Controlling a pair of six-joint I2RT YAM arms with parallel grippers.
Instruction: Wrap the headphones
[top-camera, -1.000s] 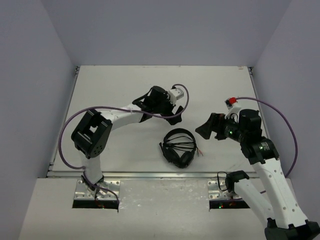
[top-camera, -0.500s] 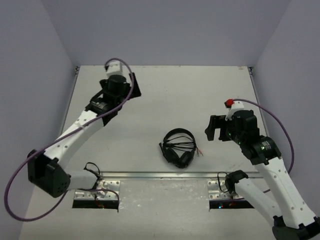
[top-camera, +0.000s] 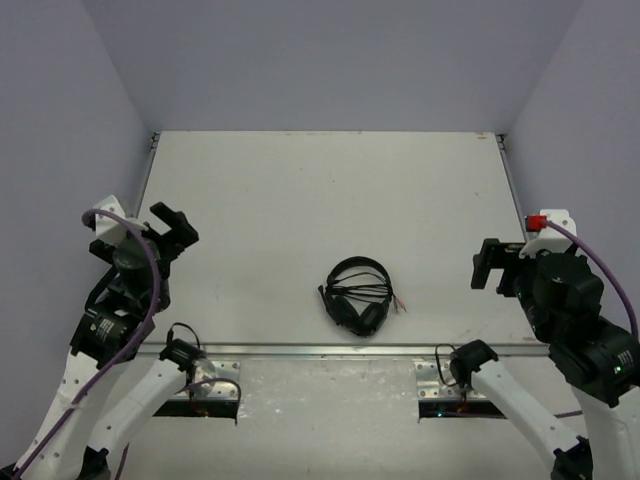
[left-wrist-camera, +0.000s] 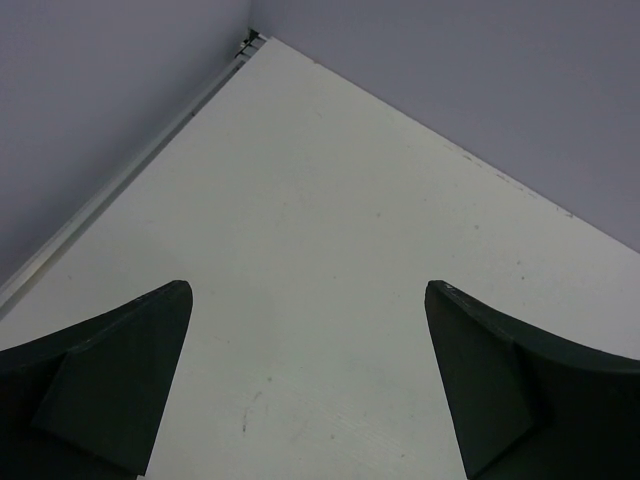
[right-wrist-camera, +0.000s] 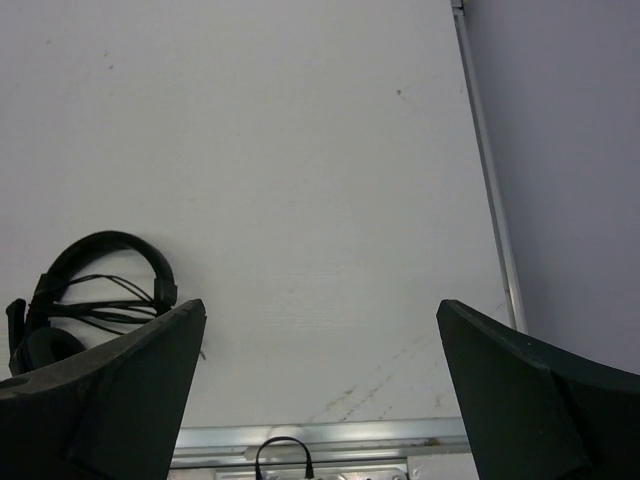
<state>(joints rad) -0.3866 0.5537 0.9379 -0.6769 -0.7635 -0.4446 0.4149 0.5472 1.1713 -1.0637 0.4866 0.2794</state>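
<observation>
Plainly — headphones (top-camera: 358, 305) on table (top-camera: 300, 190); left fingers (left-wrist-camera: 100, 390), right fingers (right-wrist-camera: 100, 395) spread.

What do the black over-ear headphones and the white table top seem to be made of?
The black over-ear headphones: probably matte plastic, with soft padded cups and a thin rubber-coated cord; nothing on them shines. The white table top: perhaps painted or laminated board, matte, with faint scuffs and specks.

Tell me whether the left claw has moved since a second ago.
Yes. The left claw swung away from the headphones, leftward and upward, to the left edge of the table.
</observation>
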